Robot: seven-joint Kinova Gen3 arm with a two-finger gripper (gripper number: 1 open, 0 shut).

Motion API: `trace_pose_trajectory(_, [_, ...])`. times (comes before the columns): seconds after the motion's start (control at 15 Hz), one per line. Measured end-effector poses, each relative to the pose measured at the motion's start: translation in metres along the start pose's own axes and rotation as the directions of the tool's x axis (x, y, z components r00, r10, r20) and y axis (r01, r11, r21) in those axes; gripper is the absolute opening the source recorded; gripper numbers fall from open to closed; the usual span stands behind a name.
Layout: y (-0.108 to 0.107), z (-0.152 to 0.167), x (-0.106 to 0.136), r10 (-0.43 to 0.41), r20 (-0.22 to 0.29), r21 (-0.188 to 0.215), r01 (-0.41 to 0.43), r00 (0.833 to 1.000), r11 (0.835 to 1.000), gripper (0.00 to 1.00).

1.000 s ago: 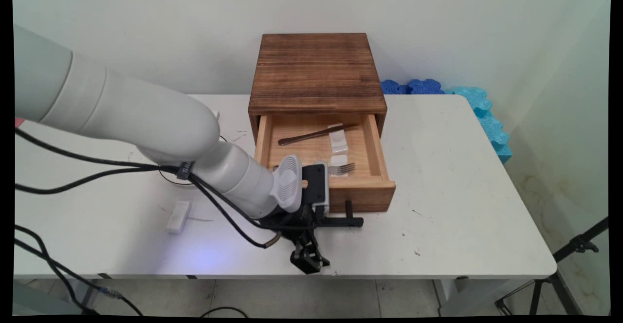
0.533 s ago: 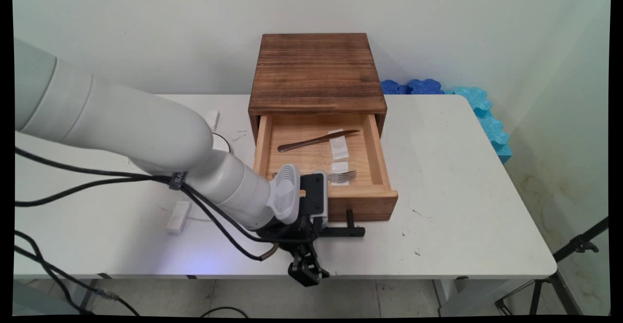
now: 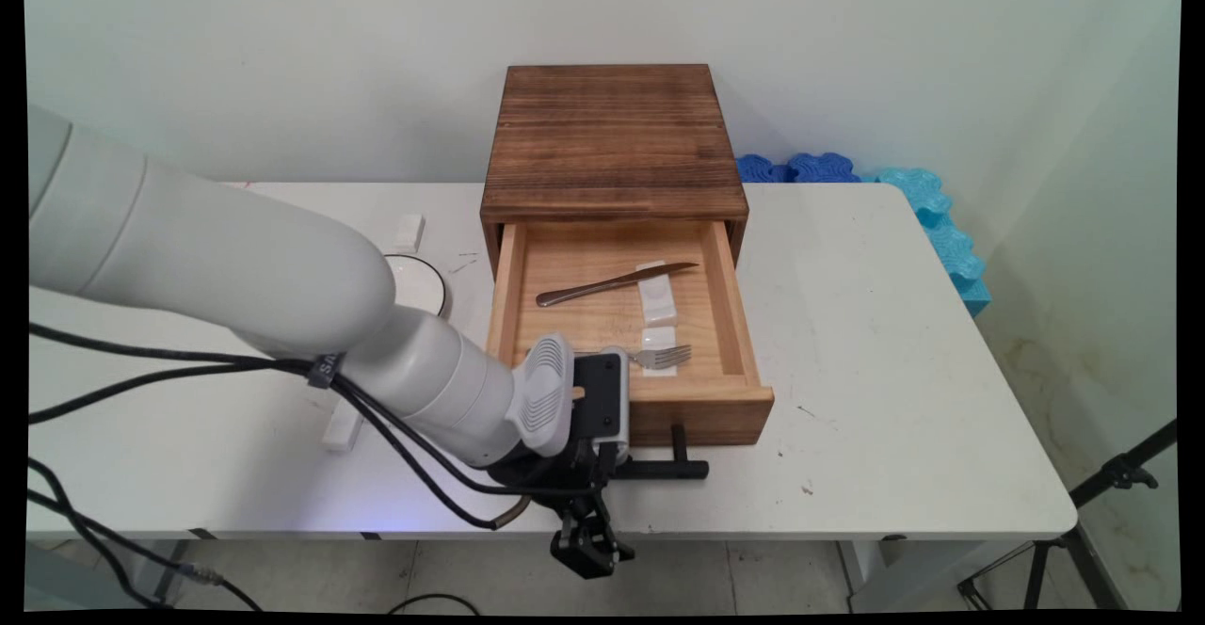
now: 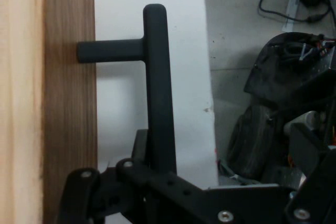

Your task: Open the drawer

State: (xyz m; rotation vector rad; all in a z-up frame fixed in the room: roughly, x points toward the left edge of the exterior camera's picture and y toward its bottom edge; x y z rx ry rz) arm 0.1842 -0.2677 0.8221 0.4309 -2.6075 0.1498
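Note:
A dark wooden cabinet stands at the table's back, and its light wooden drawer is pulled well out toward the near edge. My gripper is open around the left end of the drawer's black bar handle. In the hand view the handle runs upward from my gripper, beside the drawer front. Inside the drawer lie a knife, a fork and two small white blocks.
A white plate with a dark rim sits left of the cabinet, half hidden by the arm. Small white blocks lie at the back left and lower left. Blue foam pieces lie against the wall at the right. The table's near edge is just below the handle.
The drawer has slid further out toward the near edge, drawn by my gripper on its handle. More of the plate shows as the arm has dropped back.

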Motion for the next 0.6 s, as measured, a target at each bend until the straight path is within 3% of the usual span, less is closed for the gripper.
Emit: trace_pose_trajectory(0.6, [0.016,-0.006,-0.003,0.005,-0.008,-0.012,-0.005,1.000,1.000,1.00])
